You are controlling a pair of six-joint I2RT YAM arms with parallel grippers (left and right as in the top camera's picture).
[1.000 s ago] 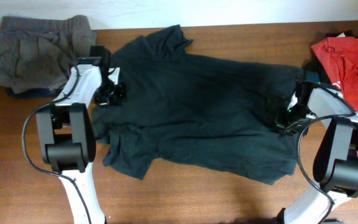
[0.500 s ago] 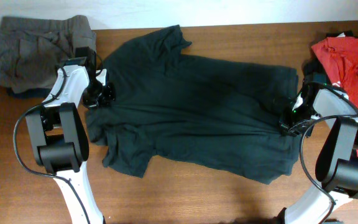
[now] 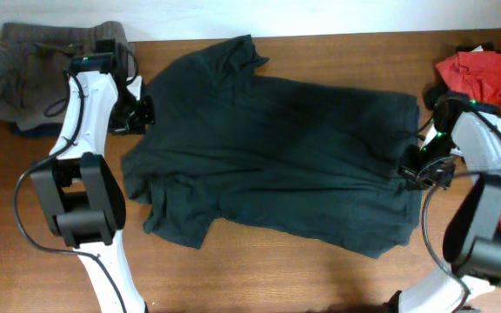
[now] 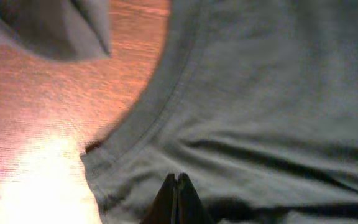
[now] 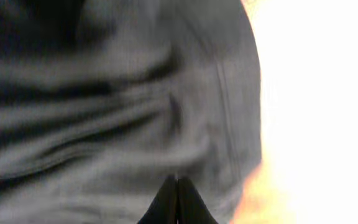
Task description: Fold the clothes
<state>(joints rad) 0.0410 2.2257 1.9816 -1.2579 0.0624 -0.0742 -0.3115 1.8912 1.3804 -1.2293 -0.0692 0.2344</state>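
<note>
The black T-shirt [image 3: 268, 148] lies spread across the wooden table, plain side up. My left gripper [image 3: 139, 116] is at its upper left edge and is shut and empty above the cloth there. In the left wrist view the closed fingertips [image 4: 177, 177] hover over fabric just inside a curved hem [image 4: 148, 106], with creases running off to the right. My right gripper [image 3: 414, 170] is shut and empty above the shirt's right edge. Its closed tips [image 5: 177, 179] hover above wrinkled black cloth near the seam [image 5: 229, 112]. A grey garment [image 3: 42, 69] lies bunched at the back left. A red T-shirt [image 3: 494, 87] is at the far right.
Bare wood [image 3: 59, 174] shows to the left of and in front of the shirt. The table's far edge meets a white wall [image 3: 320, 13]. Dark cloth [image 3: 442, 87] lies under the red T-shirt. In the left wrist view a grey fold [image 4: 55, 25] lies at the upper left.
The left gripper moved left and back while the right one moved right. The black T-shirt has been drawn flatter and wider between them. Both stayed shut.
</note>
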